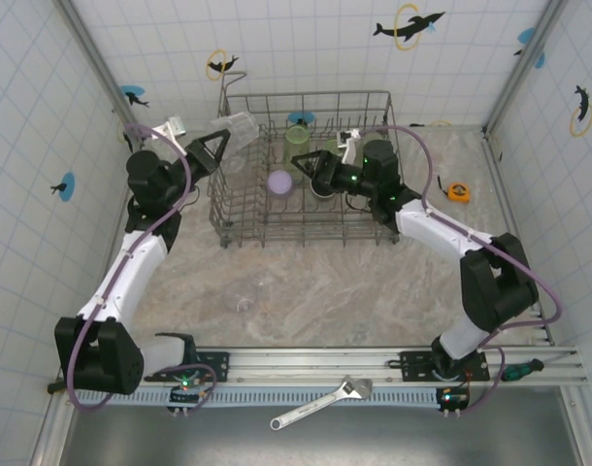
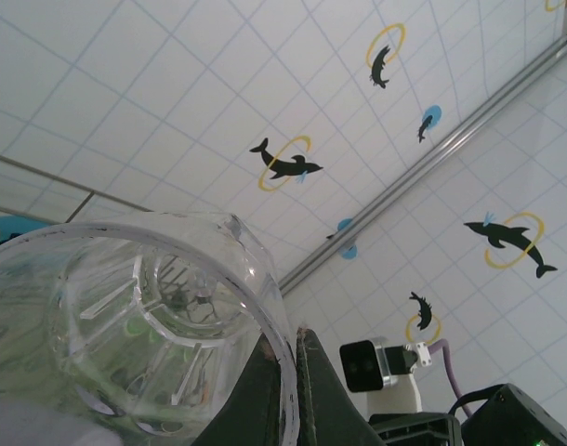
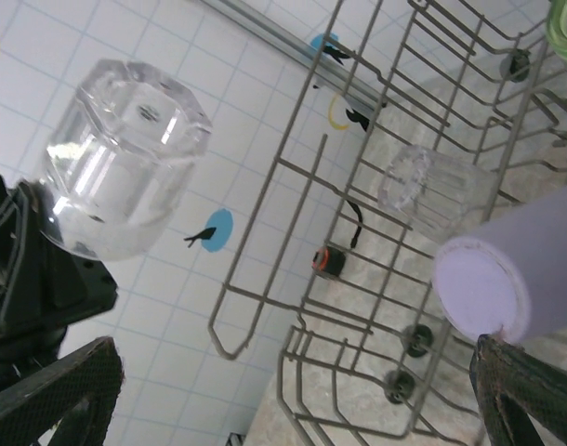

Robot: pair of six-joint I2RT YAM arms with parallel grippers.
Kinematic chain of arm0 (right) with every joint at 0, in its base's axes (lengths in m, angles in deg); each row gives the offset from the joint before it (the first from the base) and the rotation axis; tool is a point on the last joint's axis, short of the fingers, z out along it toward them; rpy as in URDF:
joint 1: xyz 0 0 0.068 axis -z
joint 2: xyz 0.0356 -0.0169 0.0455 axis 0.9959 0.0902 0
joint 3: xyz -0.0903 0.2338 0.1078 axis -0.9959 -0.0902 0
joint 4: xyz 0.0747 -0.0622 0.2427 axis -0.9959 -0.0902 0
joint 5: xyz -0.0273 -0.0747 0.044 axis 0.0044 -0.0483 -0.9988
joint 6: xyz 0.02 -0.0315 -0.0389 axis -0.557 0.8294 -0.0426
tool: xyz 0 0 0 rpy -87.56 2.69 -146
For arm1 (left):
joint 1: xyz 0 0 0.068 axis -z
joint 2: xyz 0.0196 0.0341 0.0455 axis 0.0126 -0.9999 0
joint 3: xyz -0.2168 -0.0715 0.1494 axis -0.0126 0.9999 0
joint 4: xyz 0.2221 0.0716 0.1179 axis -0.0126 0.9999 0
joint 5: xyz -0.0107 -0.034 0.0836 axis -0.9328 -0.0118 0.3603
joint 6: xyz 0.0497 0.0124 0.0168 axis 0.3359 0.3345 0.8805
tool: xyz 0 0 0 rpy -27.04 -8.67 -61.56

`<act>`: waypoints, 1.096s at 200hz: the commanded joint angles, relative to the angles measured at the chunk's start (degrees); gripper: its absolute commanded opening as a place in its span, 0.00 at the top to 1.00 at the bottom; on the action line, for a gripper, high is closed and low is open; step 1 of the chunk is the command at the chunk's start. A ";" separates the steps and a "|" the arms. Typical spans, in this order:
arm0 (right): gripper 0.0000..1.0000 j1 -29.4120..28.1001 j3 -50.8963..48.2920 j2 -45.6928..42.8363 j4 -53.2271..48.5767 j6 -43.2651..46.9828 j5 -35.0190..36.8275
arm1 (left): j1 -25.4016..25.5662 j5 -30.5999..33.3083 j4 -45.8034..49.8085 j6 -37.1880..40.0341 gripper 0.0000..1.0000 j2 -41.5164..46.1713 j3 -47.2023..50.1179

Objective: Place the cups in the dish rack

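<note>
My left gripper (image 1: 221, 146) is shut on the rim of a clear cup (image 1: 241, 127), held tilted above the left end of the grey wire dish rack (image 1: 374, 97). In the left wrist view its fingers (image 2: 332, 400) pinch the clear cup's (image 2: 125, 325) wall. My right gripper (image 1: 311, 163) stands open above the rack with nothing between its fingers (image 3: 65, 400). A lavender cup (image 1: 280, 182) (image 3: 507, 274), a green cup (image 1: 297, 136) and a second clear cup (image 3: 423, 190) sit in the rack (image 3: 293, 251). The held cup (image 3: 125, 158) hangs above the rack. Another clear cup (image 1: 246, 291) lies on the table.
An orange tape measure (image 1: 458, 191) lies right of the rack. A wrench (image 1: 320, 400) and a screwdriver (image 1: 520, 369) rest on the front rail. Tiled walls close in the back and both sides. The rack's loop handle (image 1: 232, 82) rises at its far left corner.
</note>
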State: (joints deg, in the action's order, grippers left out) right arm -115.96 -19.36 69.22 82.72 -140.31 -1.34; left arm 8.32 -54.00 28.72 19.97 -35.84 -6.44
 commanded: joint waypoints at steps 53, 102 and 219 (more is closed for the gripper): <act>0.01 -1.51 5.91 6.00 15.76 -11.51 1.44 | 4.58 -0.48 -9.05 -0.55 1.00 -2.98 0.46; 0.01 -2.60 7.56 9.63 23.29 -17.13 2.50 | 7.95 0.65 -10.56 -1.09 1.00 -4.47 1.15; 0.01 -2.88 9.17 14.83 33.72 -25.39 6.50 | 13.54 2.68 -12.61 -2.07 1.00 -7.12 2.55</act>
State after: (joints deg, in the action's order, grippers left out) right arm -118.54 -12.91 83.03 110.68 -163.77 3.12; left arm 21.26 -51.40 19.85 18.42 -42.59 -3.91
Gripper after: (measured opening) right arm 0.993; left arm 0.079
